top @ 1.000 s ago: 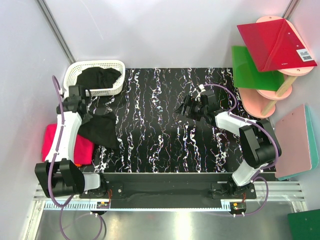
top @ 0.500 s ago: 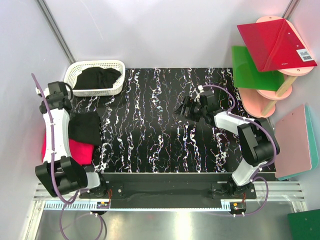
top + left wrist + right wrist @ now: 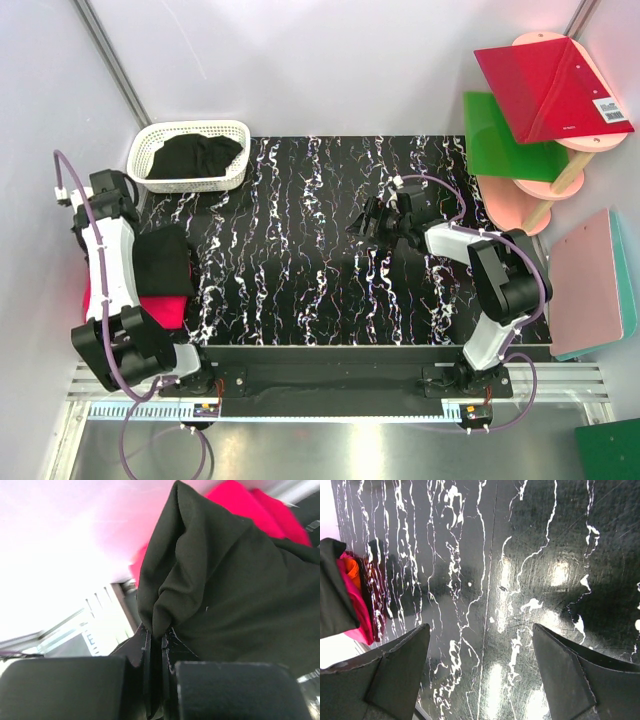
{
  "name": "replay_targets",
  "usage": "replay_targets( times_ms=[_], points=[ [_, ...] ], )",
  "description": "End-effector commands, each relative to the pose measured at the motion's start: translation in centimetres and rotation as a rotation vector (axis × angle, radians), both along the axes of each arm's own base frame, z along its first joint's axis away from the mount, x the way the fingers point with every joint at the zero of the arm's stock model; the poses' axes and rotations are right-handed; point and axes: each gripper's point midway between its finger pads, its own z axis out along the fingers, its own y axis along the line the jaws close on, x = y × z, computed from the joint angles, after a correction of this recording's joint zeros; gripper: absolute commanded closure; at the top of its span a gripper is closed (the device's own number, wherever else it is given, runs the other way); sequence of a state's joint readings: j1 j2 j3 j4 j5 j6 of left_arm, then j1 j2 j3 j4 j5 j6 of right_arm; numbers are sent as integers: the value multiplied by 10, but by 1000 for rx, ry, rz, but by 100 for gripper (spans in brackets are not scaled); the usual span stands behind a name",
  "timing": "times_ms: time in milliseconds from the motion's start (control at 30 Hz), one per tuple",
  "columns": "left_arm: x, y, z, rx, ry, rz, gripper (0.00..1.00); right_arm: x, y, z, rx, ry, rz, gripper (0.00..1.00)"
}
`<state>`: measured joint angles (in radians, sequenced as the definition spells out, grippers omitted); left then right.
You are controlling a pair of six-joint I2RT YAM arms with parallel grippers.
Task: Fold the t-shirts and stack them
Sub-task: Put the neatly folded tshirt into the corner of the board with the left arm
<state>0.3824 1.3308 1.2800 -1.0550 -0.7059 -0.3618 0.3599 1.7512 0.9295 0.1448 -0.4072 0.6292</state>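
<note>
Seen from above, the fingertips of the left end effector cannot be made out. The white left arm and the black t-shirt [image 3: 165,262] it carries cover them. The left wrist view fills that gap: the left end effector [image 3: 156,636] is clamped tight on a gathered fold of the black cloth. The cloth bulges up and to the right and is cut off by the frame edge. Behind it, blurred, a hot-pink t-shirt [image 3: 235,497] is partly visible.

From above, the black t-shirt sits over the folded hot-pink t-shirt [image 3: 165,308] at the left edge of the surface. Whether the two touch cannot be told.

Only the right wrist view shows an orange t-shirt [image 3: 352,569], a thin sliver between black and pink cloth at the frame's left edge. The same view shows the right end effector [image 3: 480,630] with its fingers spread wide over bare surface, holding nothing. From above, the right end effector [image 3: 362,220] is low over the middle right of the surface, well apart from the shirts.

A white lattice basket [image 3: 150,150] at the far left corner holds a second black t-shirt [image 3: 195,155]. It is heaped, and its outline is unreadable.

The surface [image 3: 300,250] is glossy black with white veining and reflects the overhead lights. Pale walls enclose it. Off its far right corner are a red board [image 3: 550,85] and a green board [image 3: 500,135].
</note>
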Motion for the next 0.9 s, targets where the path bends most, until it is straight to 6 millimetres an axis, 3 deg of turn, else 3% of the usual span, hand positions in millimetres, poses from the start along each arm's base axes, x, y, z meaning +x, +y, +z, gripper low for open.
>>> replay_targets(
  times_ms=[0,33,67,167,267,367,400,433,467,500,567,600,633,733,800,867],
  points=[
    [-24,25,13,122,26,133,78,8,13,13,47,-31,29,9],
    [-26,27,13,122,25,145,44,8,13,12,47,-30,32,9],
    [-26,28,15,131,20,155,2,7,12,12,44,-30,31,9],
    [-21,25,29,129,-56,145,1,8,12,11,43,-32,28,9],
    [-3,12,47,88,-210,44,1,7,12,7,44,-27,28,9],
    [24,-21,53,-11,-384,-169,1,9,13,3,48,-21,24,10],
    [35,-45,58,-87,-476,-286,1,9,13,1,50,-17,23,9],
    [41,-58,41,-148,-485,-348,1,9,14,1,51,-14,23,9],
    [48,-70,38,-197,-520,-400,1,9,13,0,52,-14,21,9],
    [55,-95,19,-324,-534,-481,14,10,13,-1,50,-15,20,9],
    [66,-122,3,-445,-534,-559,36,10,13,-2,45,-14,16,9],
    [69,-136,-18,-522,-491,-584,60,10,13,-3,45,-11,17,9],
    [72,-150,-29,-555,-452,-616,74,11,13,-2,45,-12,15,9],
    [72,-166,-70,-638,-320,-605,98,11,14,-2,46,-11,14,9],
    [72,-168,-92,-676,-249,-579,100,12,13,-1,44,-14,12,9],
    [70,-166,-102,-683,-203,-564,100,12,13,-1,39,-14,10,9]
  ],
)
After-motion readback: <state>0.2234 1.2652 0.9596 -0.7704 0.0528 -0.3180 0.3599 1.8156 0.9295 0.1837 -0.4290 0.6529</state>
